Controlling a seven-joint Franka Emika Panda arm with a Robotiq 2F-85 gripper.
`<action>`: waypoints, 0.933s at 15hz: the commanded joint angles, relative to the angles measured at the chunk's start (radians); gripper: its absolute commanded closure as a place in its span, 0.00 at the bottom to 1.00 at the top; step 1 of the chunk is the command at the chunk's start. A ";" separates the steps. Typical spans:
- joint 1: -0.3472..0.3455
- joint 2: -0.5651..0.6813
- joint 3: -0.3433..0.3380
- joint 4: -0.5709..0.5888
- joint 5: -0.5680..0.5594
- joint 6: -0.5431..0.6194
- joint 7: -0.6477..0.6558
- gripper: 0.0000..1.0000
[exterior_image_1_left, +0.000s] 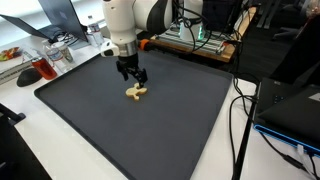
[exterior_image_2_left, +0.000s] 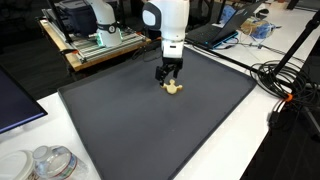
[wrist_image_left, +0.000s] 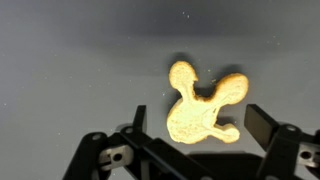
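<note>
The open claw (exterior_image_1_left: 132, 76) hovers above a small, flat, likely light, stiff rabbit-shaped piece (wrist_image_left: 200, 105), best pinched across its body.

1 tan rabbit-shaped toy (exterior_image_1_left: 136, 93) flat on a dark grey mat (exterior_image_1_left: 185, 115) atop a white table (exterior_image_1_left: 60, 142)

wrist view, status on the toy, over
Fingers open, just above toy. Toy flat on mat. Nothing in the way.
</note>
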 joint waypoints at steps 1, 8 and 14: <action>0.013 0.052 -0.005 0.053 0.005 0.002 0.000 0.00; 0.009 0.125 -0.003 0.129 0.014 -0.002 -0.003 0.00; 0.003 0.141 -0.001 0.136 0.014 -0.011 -0.015 0.00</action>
